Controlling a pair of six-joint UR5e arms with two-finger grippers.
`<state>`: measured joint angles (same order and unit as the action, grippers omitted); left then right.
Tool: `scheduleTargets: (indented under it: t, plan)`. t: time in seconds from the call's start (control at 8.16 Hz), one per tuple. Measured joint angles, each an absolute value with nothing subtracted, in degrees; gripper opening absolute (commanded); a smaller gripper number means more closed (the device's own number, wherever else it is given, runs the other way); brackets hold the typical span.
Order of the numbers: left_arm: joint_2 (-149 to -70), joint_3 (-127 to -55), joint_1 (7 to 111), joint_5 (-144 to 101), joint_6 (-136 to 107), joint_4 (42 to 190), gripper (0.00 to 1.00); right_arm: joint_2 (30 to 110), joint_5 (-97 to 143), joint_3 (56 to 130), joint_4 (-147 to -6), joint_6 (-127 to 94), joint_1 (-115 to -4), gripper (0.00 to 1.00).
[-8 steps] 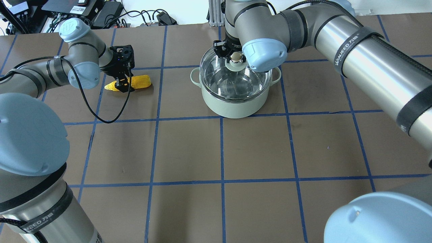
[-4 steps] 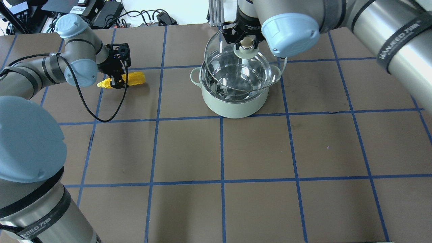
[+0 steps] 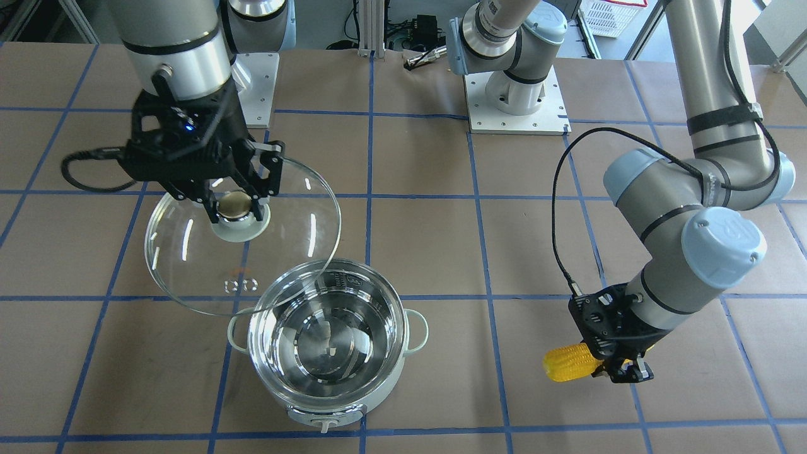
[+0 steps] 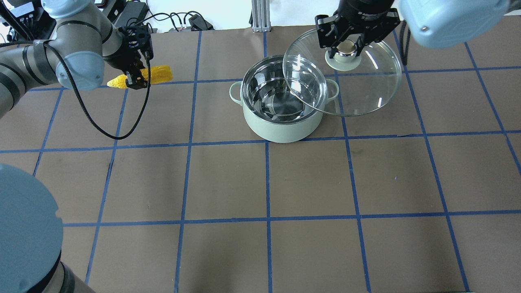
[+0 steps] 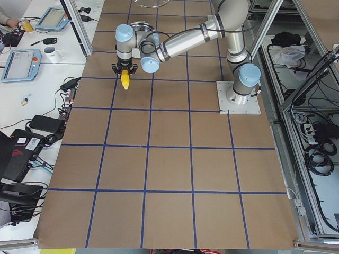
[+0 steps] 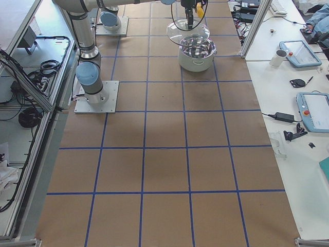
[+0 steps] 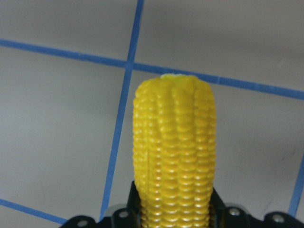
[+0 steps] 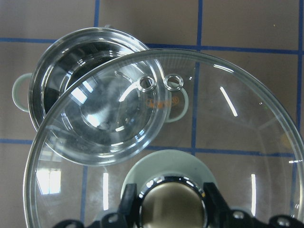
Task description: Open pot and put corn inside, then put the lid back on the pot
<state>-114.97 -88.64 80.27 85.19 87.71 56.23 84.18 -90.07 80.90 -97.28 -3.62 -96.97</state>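
Right gripper: fingers clamped on the ball knob of the glass lid. The lid is in the air, tilted, to the right of the pot, with its edge overlapping the pot's right rim in the overhead view. The pot is open, steel inside showing, far-centre on the table. Left gripper: closed across the corn cob. The cob is level, held above the table, well left of the pot.

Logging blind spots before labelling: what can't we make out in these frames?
- Left wrist view: on the corn, the tapered tip and the jaws' contact are cut off by the bottom edge.
- Exterior left: pot and lid lie beyond the top edge.
- Overhead: front knob is hidden by the pot's own wall.
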Motion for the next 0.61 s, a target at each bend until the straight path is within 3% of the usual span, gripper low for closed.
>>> scheduleTargets:
  t: [0.61]
  plan:
    - [-108.63, -88.60, 99.15, 85.54, 68.07, 54.79, 0.00, 88.81, -89.75, 83.32, -90.37, 1.75, -93.40, 0.34]
